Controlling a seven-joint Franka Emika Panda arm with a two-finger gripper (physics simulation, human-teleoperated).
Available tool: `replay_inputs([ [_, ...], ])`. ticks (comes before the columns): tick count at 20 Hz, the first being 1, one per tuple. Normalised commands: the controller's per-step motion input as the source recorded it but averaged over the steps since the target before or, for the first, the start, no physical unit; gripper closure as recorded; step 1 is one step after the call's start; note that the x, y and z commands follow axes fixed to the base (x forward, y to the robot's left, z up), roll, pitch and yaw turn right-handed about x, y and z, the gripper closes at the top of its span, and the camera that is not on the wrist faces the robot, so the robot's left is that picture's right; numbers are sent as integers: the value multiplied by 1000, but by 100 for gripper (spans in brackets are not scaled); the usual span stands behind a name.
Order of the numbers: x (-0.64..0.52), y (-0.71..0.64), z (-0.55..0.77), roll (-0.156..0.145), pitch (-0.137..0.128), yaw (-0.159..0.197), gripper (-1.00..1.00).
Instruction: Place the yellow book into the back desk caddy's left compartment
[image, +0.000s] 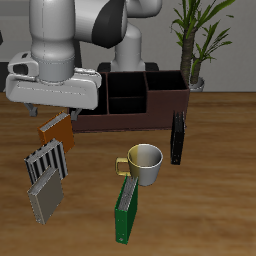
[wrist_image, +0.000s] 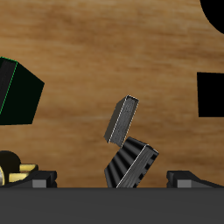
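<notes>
1. A pale grey-tan book (image: 45, 202) stands on the desk (image: 210, 210) near its front edge. In the wrist view the same book (wrist_image: 122, 120) shows as a small grey slab on the bare wood.
2. Just behind it, touching or nearly so, sits a striped book (image: 47, 161) with bold black-and-white bands; the wrist view shows that striped book (wrist_image: 131, 165) right beside the pale one.
3. The yellow book (image: 57, 130) stands upright farther back, partly under the gripper (image: 53, 108).
4. The gripper hangs above the desk over the yellow book, clear of the pale book, with nothing between the jaws. The two dark tips in the wrist view stand well apart, so the jaws are wide.
5. The back desk caddy (image: 125, 118), a long low dark brown box with black dividers, stands at the rear of the desk in front of the robot's base.
6. Its left compartment (image: 165, 86) is the end section farthest from a potted plant (image: 197, 40); it appears dark inside.
7. A pale mug (image: 143, 163) stands near the middle of the desk, with a green book (image: 126, 212) leaning or standing just in front of it.
8. A thin black book (image: 178, 138) stands upright just beside the caddy's end, toward the desk's front.
</notes>
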Motion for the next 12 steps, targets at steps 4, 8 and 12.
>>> replay_inputs([
  [4,246,-235,-81,21,-16,-78,-100],
  [8,184,-186,-144,9,-20,7,-100],
  [12,144,-182,-164,11,11,-9,-100],
])
